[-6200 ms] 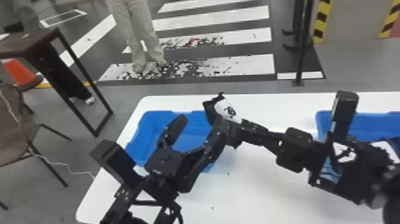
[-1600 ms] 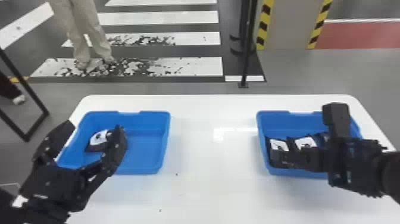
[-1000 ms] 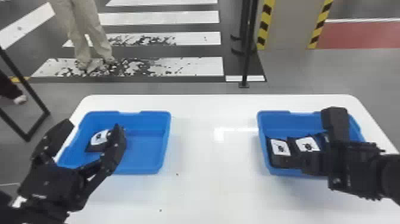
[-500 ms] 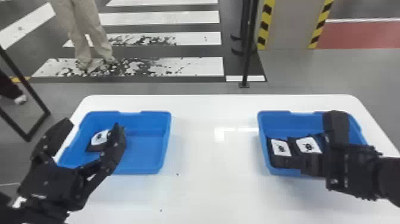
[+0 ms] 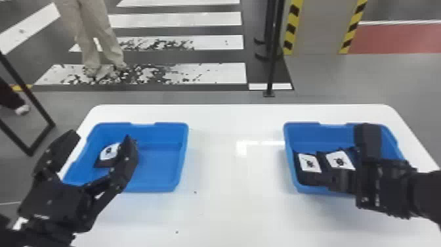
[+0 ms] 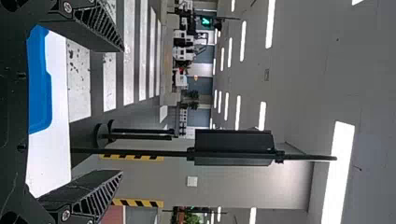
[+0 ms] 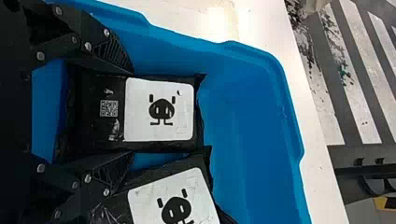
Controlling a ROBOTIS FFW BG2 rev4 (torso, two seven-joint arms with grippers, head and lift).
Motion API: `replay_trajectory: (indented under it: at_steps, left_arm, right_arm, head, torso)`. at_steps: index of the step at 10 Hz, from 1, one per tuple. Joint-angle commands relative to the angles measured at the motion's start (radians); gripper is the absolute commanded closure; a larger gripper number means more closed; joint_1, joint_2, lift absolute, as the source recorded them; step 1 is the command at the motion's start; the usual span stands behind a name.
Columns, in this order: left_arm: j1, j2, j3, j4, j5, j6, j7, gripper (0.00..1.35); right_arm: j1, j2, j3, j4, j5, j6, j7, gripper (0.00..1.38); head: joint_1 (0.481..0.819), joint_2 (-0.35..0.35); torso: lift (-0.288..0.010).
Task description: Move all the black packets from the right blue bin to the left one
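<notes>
Nearest me, by the surface's [image 5: 236, 210] near left corner, hangs the left end effector [image 5: 101, 138], fingers spread on nothing. The right end effector [image 7: 132, 112] is down in the right blue bin [image 5: 328, 134], close to the surface's right edge. Its fingers stand apart, one along each long side of a packet [image 7: 159, 109]; I see no squeeze in the wrapping, so I'd call it released, with the goods waiting between.

That packet lies flat, its label up. I'd guess it's light and soft, a pouch that gives in the middle and sags at whatever end goes unheld. The black film has a shine, so it may slip if pinched feebly. The tips reach only around its nearer half; a hold farther forward, across the full middle, should balance better than one by the crinkled end seam, which would probably fold. Nothing about it looks fragile.

Just to its right sits a second packet [image 5: 339, 161], slightly askew, near enough that a careless finger could drag it along.

Beyond the left end effector, toward the surface's left edge, the left blue bin [image 5: 160, 161] holds a delivered packet [image 5: 108, 154].
</notes>
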Motion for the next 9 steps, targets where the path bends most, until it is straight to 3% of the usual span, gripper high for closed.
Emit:
replay_trajectory:
  at_steps: [1,2,6,7,9]
  left_arm:
    - [0.000,0.000,0.000,0.001,0.002,-0.007,-0.001,0.10]
    - [0.000,-0.002,0.000,0.006,0.002,-0.012,-0.001,0.10]
    - [-0.002,-0.003,0.002,0.011,0.002,-0.029,0.000,0.10]
    - [-0.002,-0.002,0.000,0.011,0.002,-0.036,0.002,0.10]
    - [-0.007,-0.002,-0.004,0.016,0.002,-0.034,0.002,0.10]
  right_arm:
    - [0.000,0.000,0.002,-0.007,-0.014,0.011,0.010,0.79]
    - [0.010,0.000,0.002,-0.041,-0.026,0.003,0.010,1.02]
    - [0.113,-0.003,-0.012,-0.262,-0.048,-0.063,0.011,1.09]
    - [0.150,-0.005,-0.024,-0.264,-0.036,-0.168,0.063,1.09]
    - [0.194,-0.002,-0.046,-0.198,-0.056,-0.441,0.257,1.09]
  head:
    - [0.695,0.067]
    - [0.695,0.073]
    - [0.695,0.108]
    - [0.695,0.110]
    - [0.695,0.115]
  torso:
    - [-0.140]
    - [-0.140]
    - [-0.140]
    - [-0.140]
    - [-0.140]
